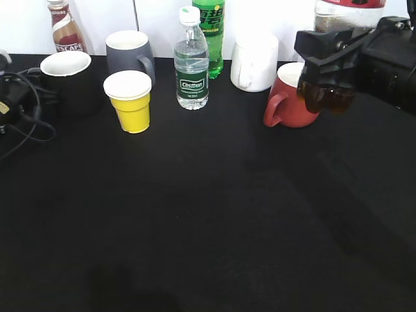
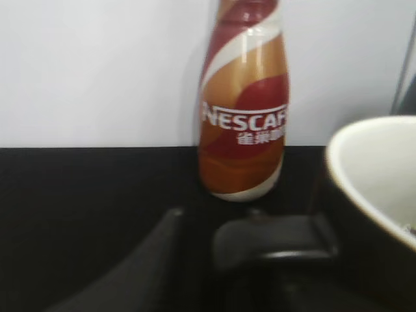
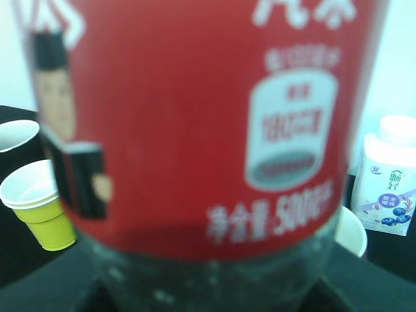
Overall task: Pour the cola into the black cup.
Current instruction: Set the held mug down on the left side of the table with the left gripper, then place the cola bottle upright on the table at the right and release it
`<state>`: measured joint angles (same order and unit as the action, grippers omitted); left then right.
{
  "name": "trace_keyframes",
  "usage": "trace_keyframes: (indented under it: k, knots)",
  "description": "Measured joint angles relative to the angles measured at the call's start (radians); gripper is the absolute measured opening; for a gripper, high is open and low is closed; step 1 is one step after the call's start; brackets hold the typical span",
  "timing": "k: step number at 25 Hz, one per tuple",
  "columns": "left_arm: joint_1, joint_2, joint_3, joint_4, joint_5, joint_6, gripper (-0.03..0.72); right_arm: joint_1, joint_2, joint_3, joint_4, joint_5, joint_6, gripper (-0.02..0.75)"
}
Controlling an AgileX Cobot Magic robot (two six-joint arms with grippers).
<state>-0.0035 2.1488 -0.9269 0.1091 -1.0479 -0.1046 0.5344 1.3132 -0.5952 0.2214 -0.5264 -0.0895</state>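
The cola (image 1: 329, 96) is a clear bottle of dark liquid with a red label. My right gripper (image 1: 328, 65) is shut on it and holds it upright, off the table at the far right, in front of the red mug. Its label fills the right wrist view (image 3: 195, 123). The black cup (image 1: 66, 83), white inside, stands at the far left. My left gripper (image 1: 8, 97) sits just left of it. In the left wrist view the cup (image 2: 348, 224) is at the right and its black handle (image 2: 276, 246) lies beside one finger. I cannot tell whether the jaws hold the handle.
Along the back stand a Nescafe bottle (image 1: 65, 29), a grey mug (image 1: 129, 53), a water bottle (image 1: 192, 68), a green soda bottle (image 1: 212, 36), a white mug (image 1: 255, 62) and a red mug (image 1: 289, 103). A yellow paper cup (image 1: 131, 104) stands in front. A small carton (image 3: 389, 185) shows at the right.
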Motion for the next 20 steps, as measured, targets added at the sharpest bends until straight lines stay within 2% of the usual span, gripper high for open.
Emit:
trace_keyframes:
  k: [1,3,5,7,9,11,12,13,15,18,20]
  knots:
    - [0.000,-0.013,0.024,-0.005,-0.003,-0.001,0.311,0.000,0.000,0.000,0.000,0.000,0.000,0.386]
    - [0.000,-0.057,0.114,-0.007,-0.016,-0.002,0.329,0.000,0.000,0.000,0.000,0.000,0.000,0.386]
    - [0.000,-0.129,0.237,-0.007,-0.014,-0.002,0.332,-0.048,0.000,0.000,0.000,0.000,0.000,0.386]
    - [0.000,-0.268,0.370,-0.007,0.040,-0.002,0.332,-0.183,0.000,-0.007,0.000,-0.008,0.000,0.386]
    - [0.000,-0.457,0.443,-0.006,0.210,-0.012,0.332,-0.321,0.011,-0.027,-0.029,-0.036,0.000,0.386]
    - [-0.009,-0.665,0.450,-0.006,0.462,-0.025,0.333,-0.442,0.112,-0.038,-0.055,-0.159,0.056,0.386]
    - [-0.020,-0.741,0.450,-0.006,0.538,-0.027,0.333,-0.472,0.191,-0.038,-0.077,-0.257,0.098,0.386]
    - [-0.033,-0.803,0.450,-0.006,0.596,-0.028,0.333,-0.482,0.286,-0.048,-0.097,-0.370,0.116,0.386]
    - [-0.060,-0.861,0.450,-0.006,0.717,-0.028,0.333,-0.483,0.477,-0.131,-0.162,-0.458,0.124,0.386]
    - [-0.078,-0.866,0.450,-0.005,0.777,-0.028,0.333,-0.484,0.695,-0.279,-0.268,-0.480,0.151,0.386]
    - [-0.078,-0.866,0.450,-0.005,0.778,-0.028,0.333,-0.486,0.782,-0.360,-0.290,-0.487,0.157,0.386]
